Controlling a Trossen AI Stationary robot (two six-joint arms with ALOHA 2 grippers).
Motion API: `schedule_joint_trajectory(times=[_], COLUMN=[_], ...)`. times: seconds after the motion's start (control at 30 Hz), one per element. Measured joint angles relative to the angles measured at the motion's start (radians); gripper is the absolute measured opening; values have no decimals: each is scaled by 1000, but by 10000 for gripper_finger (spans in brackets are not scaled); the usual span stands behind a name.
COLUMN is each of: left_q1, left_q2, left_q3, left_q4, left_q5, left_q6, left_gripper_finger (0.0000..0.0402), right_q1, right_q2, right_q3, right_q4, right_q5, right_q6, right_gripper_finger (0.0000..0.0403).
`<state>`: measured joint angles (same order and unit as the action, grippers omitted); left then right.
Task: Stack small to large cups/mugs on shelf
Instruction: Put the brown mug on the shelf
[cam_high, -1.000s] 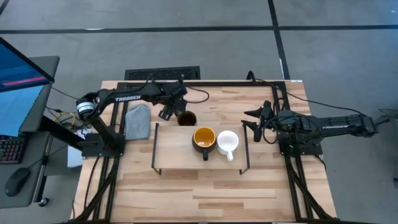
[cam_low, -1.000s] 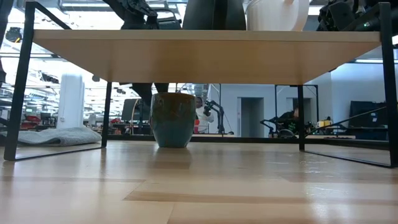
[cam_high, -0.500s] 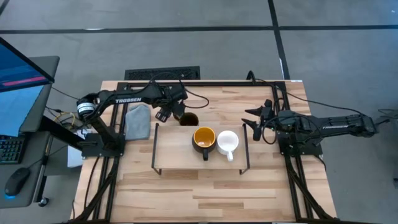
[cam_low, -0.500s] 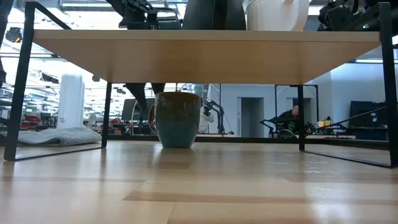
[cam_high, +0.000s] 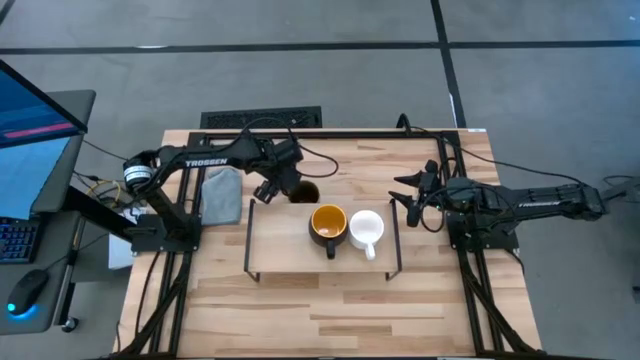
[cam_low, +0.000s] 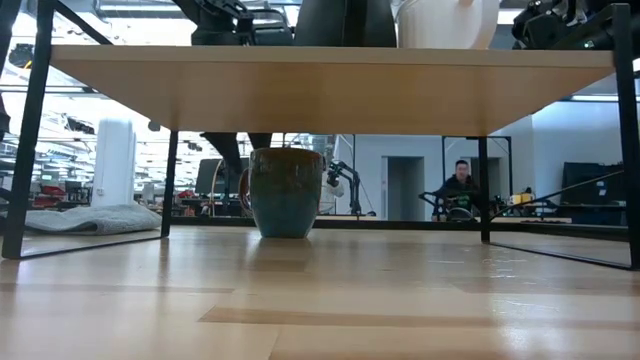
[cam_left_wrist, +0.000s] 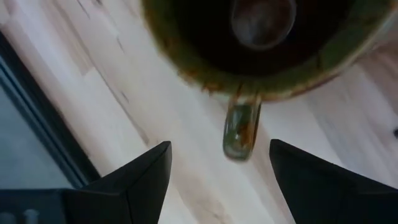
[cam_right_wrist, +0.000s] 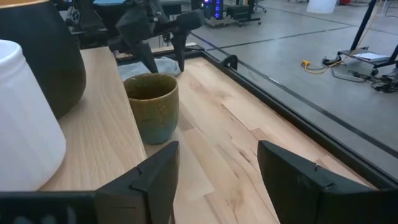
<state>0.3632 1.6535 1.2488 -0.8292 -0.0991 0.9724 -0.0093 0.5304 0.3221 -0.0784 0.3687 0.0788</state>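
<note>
Fingers of the left gripper stand spread apart with nothing between them, hovering just left of the olive-brown mug, whose handle points toward the gap between them in the left wrist view without touching either finger. That mug stands upright on the worktop, just beyond the far edge of the shelf and near its left half; in the low view it shows under the shelf board as an olive and blue-green mug resting on the wood. On the shelf itself, toward its right end, the dark mug with the yellow-orange inside and the small white mug stand side by side, touching or nearly so, the white one on the right, both handles pointing toward the near edge. The right gripper waits off the right end of the shelf, well apart from the mugs, its fingers open and empty. A grey folded cloth lies on the worktop to the left of the shelf, under the left arm. In the low view a person sits far off in the room behind.
</note>
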Motion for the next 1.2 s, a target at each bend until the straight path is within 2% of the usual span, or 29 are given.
schedule_joint_trajectory(times=[0.33, 0.43, 0.8, 0.97, 1.2], left_q1=[2, 4, 11, -14, -32], left_q2=[1, 19, 63, 63, 63], left_q3=[0, 0, -2, -2, -2], left_q4=[107, 136, 96, 96, 118], left_q5=[5, -22, -48, -142, -86], left_q6=[-23, -24, -11, -7, -6], left_gripper_finger=[263, 263, 263, 263, 263], right_q1=[0, 0, 0, 0, 0], right_q2=[0, 0, 0, 0, 0], right_q3=[0, 0, 0, 0, 0], right_q4=[3, 3, -3, -32, -49], right_q5=[0, 0, 0, -1, -1], right_q6=[12, 35, 45, 45, 45], right_gripper_finger=[240, 240, 240, 240, 240])
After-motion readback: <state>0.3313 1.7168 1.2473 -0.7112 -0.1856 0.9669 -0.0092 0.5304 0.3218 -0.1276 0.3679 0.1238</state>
